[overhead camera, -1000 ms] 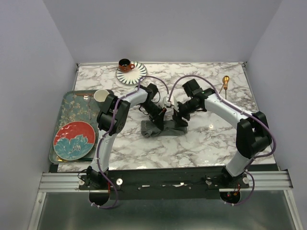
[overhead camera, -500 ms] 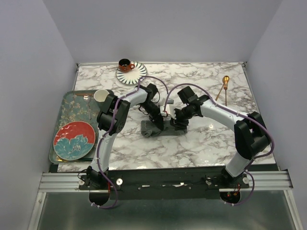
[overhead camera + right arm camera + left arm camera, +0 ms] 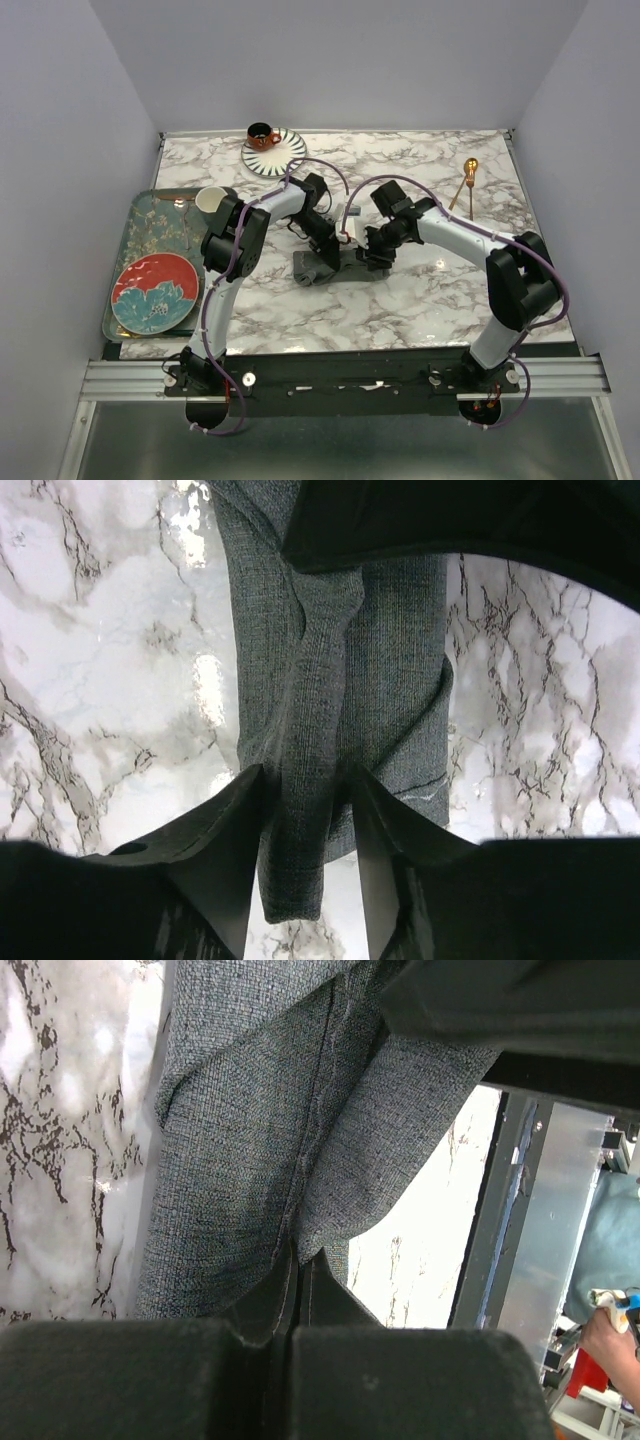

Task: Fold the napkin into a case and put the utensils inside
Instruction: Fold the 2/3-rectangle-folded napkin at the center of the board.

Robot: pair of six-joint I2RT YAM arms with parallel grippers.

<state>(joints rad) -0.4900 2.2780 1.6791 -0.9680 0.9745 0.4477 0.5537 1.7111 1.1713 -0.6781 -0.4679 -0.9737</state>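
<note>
The dark grey napkin lies folded into a narrow strip at mid-table, between my two grippers. My left gripper is down on its left part. In the left wrist view its jaws are shut, and a ridge of the cloth runs up into their tips. My right gripper stands at the strip's right end. In the right wrist view it straddles a raised fold of the napkin, one open finger on each side. The gold utensils lie crossed at the far right, away from both grippers.
An orange cup on a striped saucer sits at the back. A patterned tray on the left holds a red plate and a white cup. The table's front rail runs by the arm bases.
My right gripper has come down onto the napkin's right end and narrowed its jaws around a fold. The left gripper has stayed shut in place.
</note>
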